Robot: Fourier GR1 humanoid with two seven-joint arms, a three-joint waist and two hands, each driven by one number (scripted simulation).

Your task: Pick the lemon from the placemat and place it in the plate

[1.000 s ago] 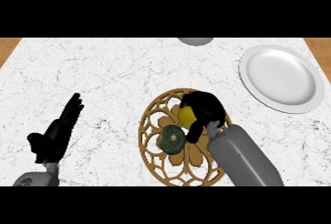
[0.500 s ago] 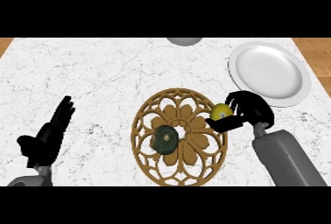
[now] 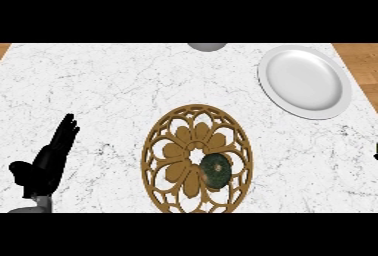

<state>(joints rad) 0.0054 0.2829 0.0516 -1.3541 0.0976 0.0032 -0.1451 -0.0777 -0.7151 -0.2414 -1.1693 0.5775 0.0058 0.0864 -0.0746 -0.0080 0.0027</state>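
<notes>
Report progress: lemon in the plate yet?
Done: no lemon on the placemat, only a dark green item. In hand: unclear; the right robot hand barely shows at the right edge, lemon unseen. To do: the plate holds nothing, so placing is pending. Left robot hand rests open.

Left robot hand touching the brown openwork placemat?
Apart. Head view: white marble counter shows between the black left robot hand and the brown openwork placemat.

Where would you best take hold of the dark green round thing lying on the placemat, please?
The dark green thing lies on the placemat, right of its centre. It looks slightly taller than wide in the head view, and nothing touches its sides. So it is probably best pinched across its narrower width, on the left and right flanks, coming straight down from above.
</notes>
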